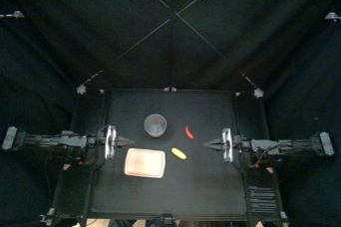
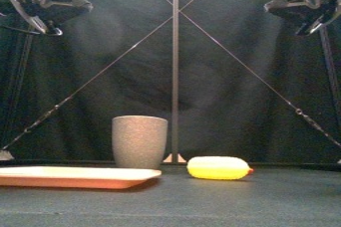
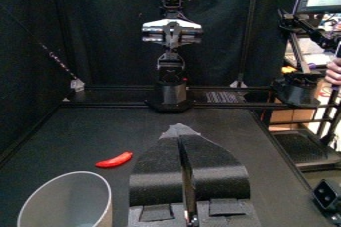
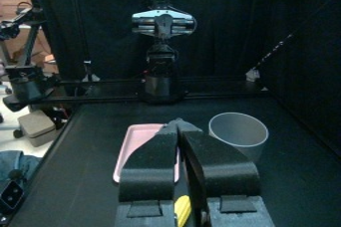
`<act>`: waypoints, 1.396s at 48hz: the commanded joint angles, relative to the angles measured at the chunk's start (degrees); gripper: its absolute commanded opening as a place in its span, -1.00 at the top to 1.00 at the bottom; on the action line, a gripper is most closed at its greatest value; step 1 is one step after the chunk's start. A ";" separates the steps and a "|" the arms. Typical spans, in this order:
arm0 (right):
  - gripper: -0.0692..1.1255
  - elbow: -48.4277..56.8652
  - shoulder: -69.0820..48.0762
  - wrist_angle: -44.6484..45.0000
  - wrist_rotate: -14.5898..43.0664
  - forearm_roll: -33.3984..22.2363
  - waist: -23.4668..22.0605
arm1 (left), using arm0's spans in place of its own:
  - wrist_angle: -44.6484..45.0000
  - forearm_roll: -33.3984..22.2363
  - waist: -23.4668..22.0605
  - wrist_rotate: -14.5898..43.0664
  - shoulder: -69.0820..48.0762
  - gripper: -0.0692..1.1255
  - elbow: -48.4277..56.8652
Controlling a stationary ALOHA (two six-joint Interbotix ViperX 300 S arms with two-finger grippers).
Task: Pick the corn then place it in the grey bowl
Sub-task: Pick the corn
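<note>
This is a robot laboratory, more exactly a small test booth, and not a home or a kitchen. Black curtains close the back and both sides around a small black counter. The left arm, a black robot arm, is fixed at the left edge of the counter, and the right arm at the right edge, so they face each other. The few things on the counter are toys and simple props: a tall grey cup, a flat pink tray, a yellow toy corn and a small red toy food, laid apart from each other on the dark surface.
</note>
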 commanded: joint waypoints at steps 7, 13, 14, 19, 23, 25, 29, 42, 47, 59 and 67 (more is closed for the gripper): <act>0.86 0.00 1.85 0.00 0.88 1.05 -1.05 | -0.35 -0.09 1.67 0.00 -1.85 0.95 -0.44; 0.84 -1.05 3.16 0.88 3.69 4.39 -1.76 | -0.18 -0.09 1.67 0.00 -2.99 0.95 -0.44; 0.84 -1.32 3.69 1.41 4.39 5.01 -1.85 | -0.09 -0.09 1.76 0.00 -3.08 0.95 -0.44; 0.83 -2.46 5.71 4.48 6.77 6.94 -2.72 | 0.70 -0.09 1.67 0.00 -3.25 0.95 -0.44; 0.82 -3.43 8.00 7.91 8.61 7.65 -3.16 | 1.85 -0.09 2.02 0.00 -3.25 0.95 -0.44; 0.81 -4.04 9.58 10.11 9.49 8.00 -3.16 | 2.46 -0.09 2.20 0.00 -3.25 0.95 -0.44; 0.77 -5.10 12.30 12.57 11.16 8.09 -3.16 | 3.87 -0.09 2.90 0.00 -3.25 0.95 -0.53; 0.12 -8.17 21.36 13.71 12.66 9.84 -3.08 | 4.75 -0.09 3.87 0.00 -3.34 0.95 -0.44; -0.23 -10.02 25.58 13.71 12.57 11.51 -3.16 | 4.92 -0.09 3.87 0.00 -3.25 0.95 -0.44; -0.88 -14.85 38.06 13.71 12.48 11.87 -2.20 | 5.98 -0.09 3.87 0.00 -3.25 0.95 -0.44; -0.87 -17.40 46.67 14.33 12.48 11.78 -2.46 | 6.50 -0.09 3.87 0.00 -3.25 0.95 -0.44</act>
